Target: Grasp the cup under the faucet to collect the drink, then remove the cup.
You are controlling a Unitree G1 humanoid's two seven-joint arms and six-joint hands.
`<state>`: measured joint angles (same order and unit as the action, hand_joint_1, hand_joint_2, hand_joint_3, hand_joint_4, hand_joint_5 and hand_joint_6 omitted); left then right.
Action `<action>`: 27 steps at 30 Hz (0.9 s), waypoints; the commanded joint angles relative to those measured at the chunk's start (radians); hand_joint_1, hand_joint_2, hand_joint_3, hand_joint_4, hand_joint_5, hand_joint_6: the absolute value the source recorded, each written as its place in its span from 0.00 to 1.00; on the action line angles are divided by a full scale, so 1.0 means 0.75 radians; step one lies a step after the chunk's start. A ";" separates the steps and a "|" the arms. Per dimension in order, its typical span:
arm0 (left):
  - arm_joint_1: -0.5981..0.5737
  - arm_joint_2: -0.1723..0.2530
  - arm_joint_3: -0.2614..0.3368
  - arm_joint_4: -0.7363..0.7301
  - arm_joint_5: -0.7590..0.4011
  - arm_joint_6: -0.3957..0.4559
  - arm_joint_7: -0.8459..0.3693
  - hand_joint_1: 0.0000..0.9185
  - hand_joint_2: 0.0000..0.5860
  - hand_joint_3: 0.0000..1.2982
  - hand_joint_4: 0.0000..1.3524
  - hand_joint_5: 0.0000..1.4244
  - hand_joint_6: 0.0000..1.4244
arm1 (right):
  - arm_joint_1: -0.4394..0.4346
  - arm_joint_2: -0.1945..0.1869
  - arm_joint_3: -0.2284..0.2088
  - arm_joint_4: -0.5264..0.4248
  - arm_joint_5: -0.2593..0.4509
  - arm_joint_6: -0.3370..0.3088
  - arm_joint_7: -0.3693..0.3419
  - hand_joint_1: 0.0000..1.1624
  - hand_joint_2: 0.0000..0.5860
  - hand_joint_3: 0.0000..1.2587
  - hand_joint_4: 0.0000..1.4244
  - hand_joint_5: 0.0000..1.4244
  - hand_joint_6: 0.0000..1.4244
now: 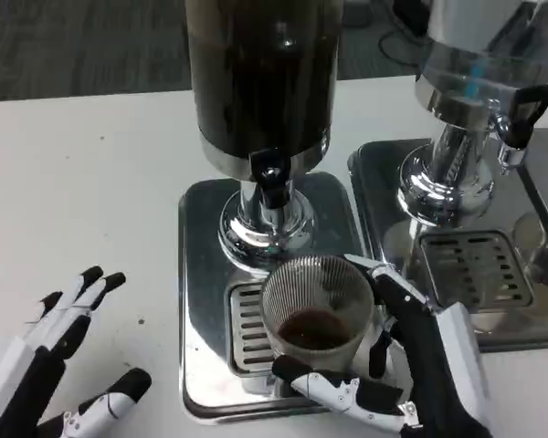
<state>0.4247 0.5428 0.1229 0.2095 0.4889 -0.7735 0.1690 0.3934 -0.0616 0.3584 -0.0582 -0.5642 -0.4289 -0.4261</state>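
Here, right hand [411, 365] fingers clamped round ribbed cup [317, 315] beneath black faucet [272, 178]; left hand [59, 365] fingers apart over white surface [82, 182]; second dispenser [466, 119] close beside.

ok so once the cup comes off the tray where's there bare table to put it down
Bare white table lies left of the dark dispenser's steel tray, between the tray and the open left hand, and runs up to the far edge. It is crowded on the right: the right hand holds the cup above the grate, and the second dispenser's tray sits close beside.
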 commanded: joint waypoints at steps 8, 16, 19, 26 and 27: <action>0.066 -0.004 -0.010 -0.158 0.128 0.057 0.031 0.00 0.33 0.04 0.00 0.00 0.00 | 0.101 -0.086 -0.023 -0.183 0.042 -0.058 0.118 0.80 0.28 0.48 0.44 0.56 0.86; 0.160 -0.035 -0.005 -0.441 0.486 0.266 0.131 0.00 0.31 0.00 0.00 0.00 0.00 | 0.136 -0.118 -0.041 -0.247 0.067 -0.068 0.185 0.80 0.28 0.48 0.44 0.56 0.86; 0.191 -0.043 -0.032 -0.525 0.576 0.374 0.096 0.00 0.30 0.00 0.00 0.00 0.00 | 0.152 -0.140 -0.048 -0.277 0.088 -0.073 0.221 0.80 0.28 0.48 0.44 0.56 0.86; 0.297 -0.047 -0.085 -0.700 0.708 0.499 0.084 0.00 0.28 0.00 0.00 0.00 0.00 | 0.193 -0.166 -0.052 -0.311 0.104 -0.121 0.261 0.80 0.28 0.48 0.44 0.56 0.86; 0.312 -0.048 -0.093 -0.717 0.717 0.520 0.068 0.00 0.27 0.00 0.00 0.00 0.00 | 0.194 -0.166 -0.054 -0.314 0.114 -0.120 0.270 0.80 0.28 0.48 0.44 0.56 0.86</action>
<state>0.6318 0.5094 0.0628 -0.2893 0.9999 -0.4179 0.2470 0.5403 -0.1888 0.3236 -0.2531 -0.5119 -0.4743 -0.2277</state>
